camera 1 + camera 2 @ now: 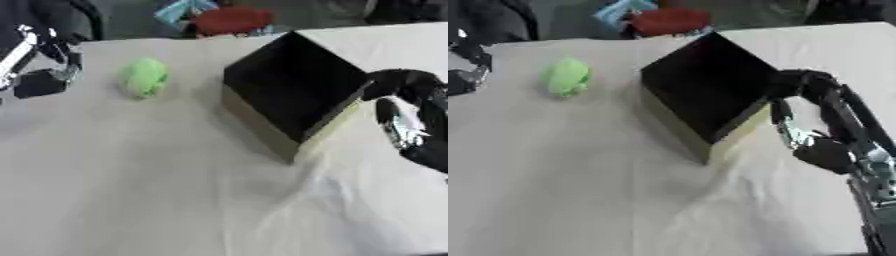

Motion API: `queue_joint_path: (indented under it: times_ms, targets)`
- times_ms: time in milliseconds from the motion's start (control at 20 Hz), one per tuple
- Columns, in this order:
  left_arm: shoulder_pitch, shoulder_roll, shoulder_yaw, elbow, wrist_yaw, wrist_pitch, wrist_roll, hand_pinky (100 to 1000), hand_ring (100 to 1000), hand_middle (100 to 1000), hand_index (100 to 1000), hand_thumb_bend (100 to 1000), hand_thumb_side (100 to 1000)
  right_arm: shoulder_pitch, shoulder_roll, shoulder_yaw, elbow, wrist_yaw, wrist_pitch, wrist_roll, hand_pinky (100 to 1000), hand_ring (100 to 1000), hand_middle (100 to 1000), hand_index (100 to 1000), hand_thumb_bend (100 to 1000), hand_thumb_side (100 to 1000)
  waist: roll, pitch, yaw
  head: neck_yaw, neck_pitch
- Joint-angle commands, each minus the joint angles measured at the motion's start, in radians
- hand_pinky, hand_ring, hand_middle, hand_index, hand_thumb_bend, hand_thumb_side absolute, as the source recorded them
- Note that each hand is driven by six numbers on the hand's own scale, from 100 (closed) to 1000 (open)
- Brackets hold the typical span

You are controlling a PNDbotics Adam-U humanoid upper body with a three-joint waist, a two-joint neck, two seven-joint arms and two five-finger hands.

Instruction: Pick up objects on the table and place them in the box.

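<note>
Green object [143, 76]: lies on the table [131, 175], left of the box, well apart from it.
Box [703, 87]: dark inside, pale walls, mid-table.
Your right robot hand [796, 86]: at the box's right rim, fingers curled there; whether they grip the rim you cannot tell.
Your left robot hand [48, 70]: far left, near the green object, apart from it; finger state unclear.
Red thing [232, 20]: beyond the far edge.

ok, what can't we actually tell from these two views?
- Box contents: interior is dark in both views.
- Left hand: cut off by the left edge, fingers unclear.
- Right hand: blurred beside the box, finger pose unclear.
- Green object: blurred, only a rounded green shape.
</note>
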Motion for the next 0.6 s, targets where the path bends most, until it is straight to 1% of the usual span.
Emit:
queue_joint_path:
  times_ms: [50, 400, 500, 550, 600]
  targets:
    - [-0.023, 0.028, 0.004, -0.006, 0.003, -0.004, -0.001, 672, 558, 549, 752, 100, 372, -0.005, -0.009, -0.006, -0.007, -0.004, -0.001, -0.001, 682, 633, 604, 805, 100, 558, 0.0, -0.018, -0.001, -0.001, 0.005]
    - [-0.033, 0.028, 0.001, 0.004, -0.003, -0.004, -0.004, 676, 564, 556, 755, 100, 381, -0.004, -0.01, -0.004, -0.007, -0.005, -0.002, 0.001, 683, 634, 604, 806, 100, 555, -0.001, -0.02, -0.001, 0.002, 0.006]
    - [-0.044, 0.031, -0.006, 0.009, -0.009, -0.005, -0.016, 679, 573, 564, 759, 100, 383, -0.004, -0.01, -0.003, -0.007, -0.005, -0.002, 0.003, 683, 633, 604, 806, 100, 555, -0.001, -0.02, -0.002, 0.001, 0.008]
    - [-0.055, 0.032, -0.012, 0.017, -0.015, -0.006, -0.028, 688, 592, 584, 768, 100, 404, -0.004, -0.01, -0.003, -0.007, -0.005, -0.002, 0.003, 682, 633, 604, 806, 100, 557, -0.001, -0.022, -0.003, 0.0, 0.01]
    - [-0.069, 0.033, -0.019, 0.029, -0.023, -0.007, -0.046, 689, 594, 586, 769, 100, 405, -0.003, -0.01, -0.002, -0.006, -0.006, -0.002, 0.003, 682, 633, 604, 806, 100, 558, -0.001, -0.023, -0.005, -0.001, 0.012]
